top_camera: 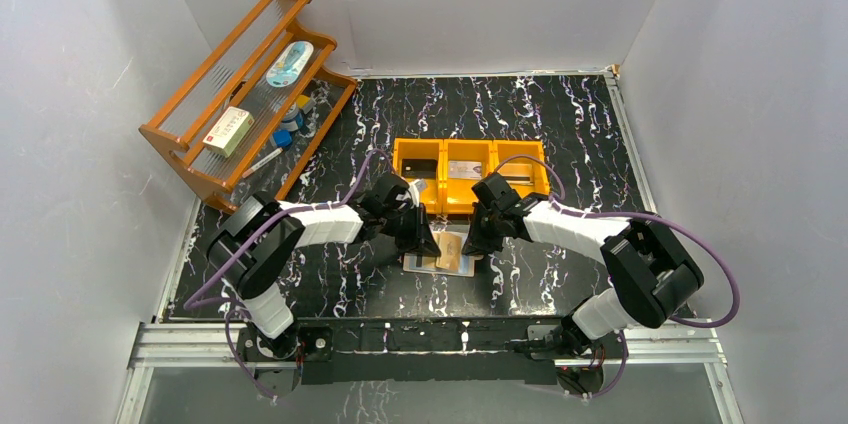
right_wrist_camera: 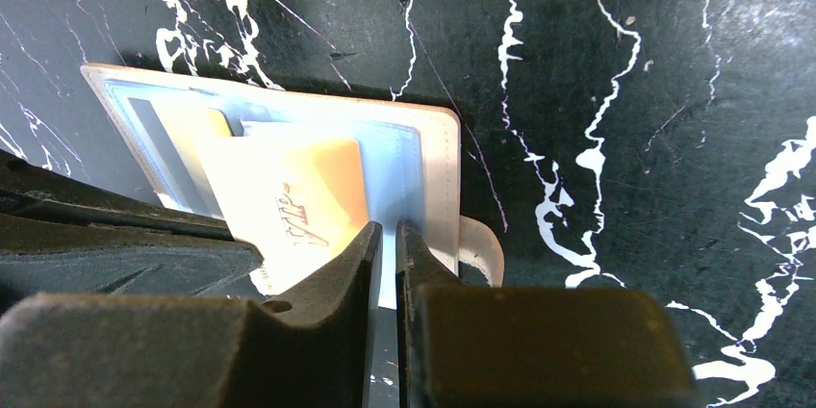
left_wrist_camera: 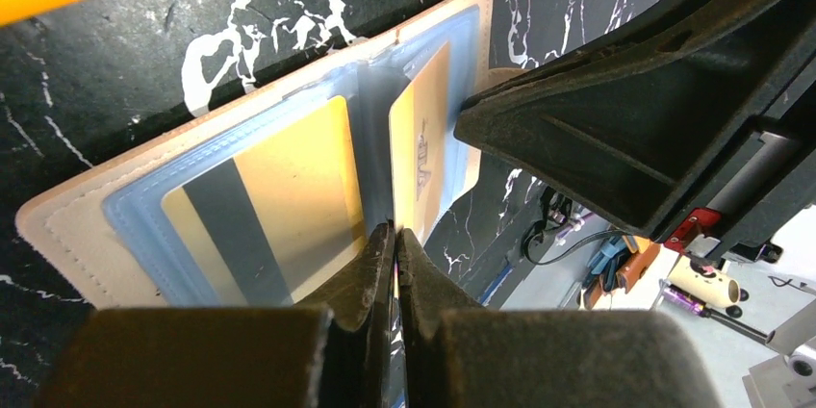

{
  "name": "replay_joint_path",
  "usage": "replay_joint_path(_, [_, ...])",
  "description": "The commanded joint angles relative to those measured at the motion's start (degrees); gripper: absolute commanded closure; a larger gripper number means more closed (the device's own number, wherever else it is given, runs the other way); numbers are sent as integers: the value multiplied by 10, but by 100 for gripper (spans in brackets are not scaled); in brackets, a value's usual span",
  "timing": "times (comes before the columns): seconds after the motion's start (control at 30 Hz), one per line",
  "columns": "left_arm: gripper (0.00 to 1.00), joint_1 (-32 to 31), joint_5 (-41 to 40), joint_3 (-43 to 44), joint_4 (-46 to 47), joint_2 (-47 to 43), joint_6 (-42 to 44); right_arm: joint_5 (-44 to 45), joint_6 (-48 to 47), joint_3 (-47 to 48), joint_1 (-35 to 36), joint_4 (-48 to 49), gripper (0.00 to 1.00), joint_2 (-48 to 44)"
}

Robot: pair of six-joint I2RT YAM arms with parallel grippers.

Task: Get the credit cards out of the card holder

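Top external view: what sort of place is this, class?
Probably a robot lab test cell: white panels box in a black marbled table, two arms bolted at its edge, a wooden rack of props.

We see the card holder (left_wrist_camera: 67, 220) in beige-tan with pale stitching round its edge, its sleeve panels (left_wrist_camera: 135, 225) a shiny silvery blue, one gold credit card (left_wrist_camera: 289, 187) crossed by a dark grey stripe and a second gold card (left_wrist_camera: 423, 110) bearing a small dark script mark. We find the table (top_camera: 580, 134) black with white and faint purple marbled veins, the three-compartment tray (top_camera: 455, 204) bright orange-yellow, and the slatted rack (top_camera: 170, 136) a warm orange-brown wood. We see the left gripper (left_wrist_camera: 395, 235) and the right gripper (right_wrist_camera: 388, 230) in matte black, and the cables (top_camera: 736, 289) along the arms in purple.
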Motion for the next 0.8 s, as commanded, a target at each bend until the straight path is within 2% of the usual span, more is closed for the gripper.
replay_joint_path(0.0, [100, 7, -5, -1, -27, -32, 13, 36, 0, -7, 3, -23, 81, 20])
replay_joint_path(0.17, [100, 14, -20, 7, -61, -34, 34, 37, -3, -4, 3, -26, 81, 20])
replay_joint_path(0.53, [100, 25, -12, 15, -72, -42, 46, 31, -9, 1, 3, -25, 81, 19])
replay_joint_path(0.77, [100, 29, 4, 3, -51, -55, 35, -19, -52, 24, 3, 18, 75, -41])
